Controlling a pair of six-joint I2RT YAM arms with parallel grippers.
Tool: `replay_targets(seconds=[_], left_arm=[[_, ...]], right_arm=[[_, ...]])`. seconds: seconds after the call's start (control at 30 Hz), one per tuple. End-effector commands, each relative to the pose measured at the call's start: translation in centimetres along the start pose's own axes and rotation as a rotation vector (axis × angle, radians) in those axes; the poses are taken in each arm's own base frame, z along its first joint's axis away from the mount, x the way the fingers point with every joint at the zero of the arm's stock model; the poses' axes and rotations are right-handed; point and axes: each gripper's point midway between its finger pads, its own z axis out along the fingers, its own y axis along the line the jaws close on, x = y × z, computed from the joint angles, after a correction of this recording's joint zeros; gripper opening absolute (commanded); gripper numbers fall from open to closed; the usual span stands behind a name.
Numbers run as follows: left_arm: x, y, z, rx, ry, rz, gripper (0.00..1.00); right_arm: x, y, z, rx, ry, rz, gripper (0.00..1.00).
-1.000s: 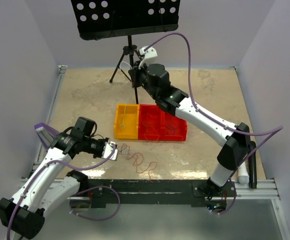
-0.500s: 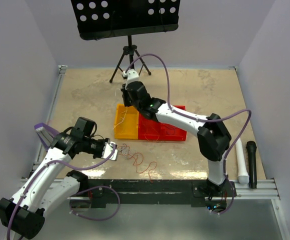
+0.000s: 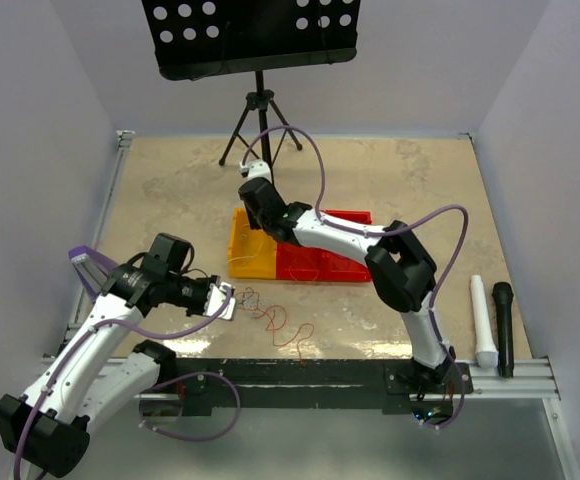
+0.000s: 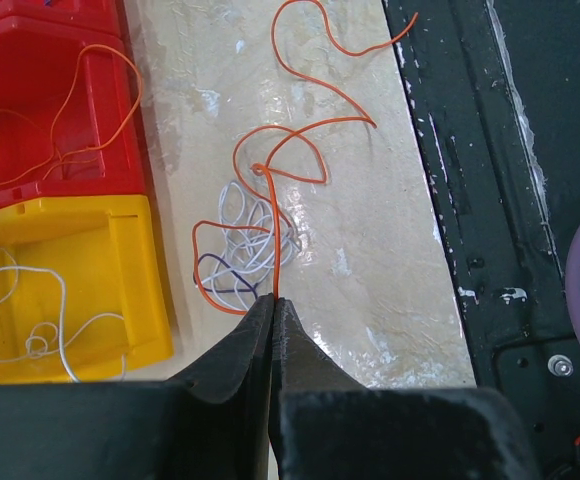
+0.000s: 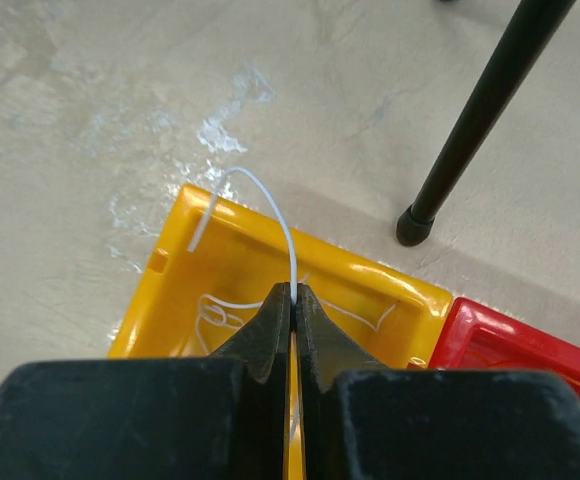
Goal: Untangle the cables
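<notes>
So here's where I'm at: my left claw is pressed together on one orange wire, right at the edge of the cables. They're a little snarl of orange, white and purple loops lying on the table in the lower middle of the top view, near the bins. My right claw is pinched tight on a white wire that arcs up and over to the left, above the yellow bin. That bin has more white wire coiled in it, and the red bins beside it hold loose orange strands. What's crowding me: a music stand at the top of the overhead shot. One tripod leg slants across the upper right of my right wrist view, its foot planted just beyond the yellow bin. A black microphone and a white tube lie side by side at the lower right, well apart from the tangle. The tabletop is blotchy beige and shiny in spots, with a black rail along the bottom edge. Plain pale walls box in three sides.
</notes>
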Motion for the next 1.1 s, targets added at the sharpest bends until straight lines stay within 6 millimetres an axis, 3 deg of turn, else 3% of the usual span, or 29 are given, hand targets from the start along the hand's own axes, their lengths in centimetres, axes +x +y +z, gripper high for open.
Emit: replay_targets(seconds=[0.0, 0.53, 0.83, 0.97, 1.07], left_arm=[[-1.5, 0.6, -0.6, -0.014, -0.040, 0.018, 0.05], [-1.1, 0.6, -0.4, -0.013, -0.033, 0.015, 0.05], [-1.2, 0.6, -0.4, -0.014, -0.035, 0.021, 0.05], [-1.1, 0.7, -0.4, -0.016, -0.034, 0.018, 0.05], [-1.2, 0.7, -0.4, -0.017, -0.033, 0.023, 0.05]], right_arm=[[-0.3, 0.2, 0.1, 0.018, 0.017, 0.011, 0.00], [3.0, 0.6, 2.0, 0.009, 0.092, -0.013, 0.00], [2.4, 0.4, 1.7, 0.021, 0.083, -0.006, 0.00], [0.5, 0.4, 0.4, 0.011, 0.040, 0.018, 0.28], [-0.9, 0.5, -0.7, -0.002, 0.016, 0.032, 0.37]])
